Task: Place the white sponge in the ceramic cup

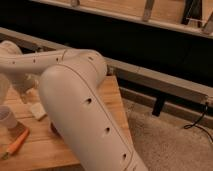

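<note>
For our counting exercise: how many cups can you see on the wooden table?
1: the ceramic cup at the picture's left edge, left of the white sponge. The open end effector hangs well above the sponge. The arm may hide others.
</note>
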### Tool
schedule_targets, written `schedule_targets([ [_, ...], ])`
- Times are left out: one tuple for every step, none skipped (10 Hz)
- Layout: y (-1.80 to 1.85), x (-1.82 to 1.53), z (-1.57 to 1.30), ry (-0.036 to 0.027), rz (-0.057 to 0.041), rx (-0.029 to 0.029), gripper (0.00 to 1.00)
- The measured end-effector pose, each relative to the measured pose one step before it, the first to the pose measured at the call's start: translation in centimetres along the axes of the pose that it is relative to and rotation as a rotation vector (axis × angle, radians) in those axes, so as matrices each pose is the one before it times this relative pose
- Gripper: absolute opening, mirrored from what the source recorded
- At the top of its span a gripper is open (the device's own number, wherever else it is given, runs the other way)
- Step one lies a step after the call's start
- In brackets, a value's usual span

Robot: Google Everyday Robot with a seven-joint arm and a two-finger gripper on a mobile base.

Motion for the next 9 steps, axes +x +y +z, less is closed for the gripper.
schedule_targets([
  [0.221,-0.393,0.475,0.00231,-0.00801,0.00408,0.65],
  [0.292,-0.431,0.89,0.00855,-0.00967,0.00623,0.65],
  [0.161,-0.163,0.557,0.00726,-0.00401,0.00376,0.65],
  [0.195,-0.183,0.797,0.01062,-0.00415,0.0045,0.65],
  [0.158,-0.187,0.799,0.01033,-0.00321,0.00391,0.65],
  [0.07,-0.183,0.729,0.0091,-0.00358,0.00456,0.65],
  [0.078,-0.284,0.664,0.00574,-0.00476,0.00103,0.65],
  [0.069,-0.33,0.402,0.00031,-0.00514,0.00027,0.65],
  [0.096,-0.803,0.454,-0.01307,-0.00835,0.00018,0.65],
])
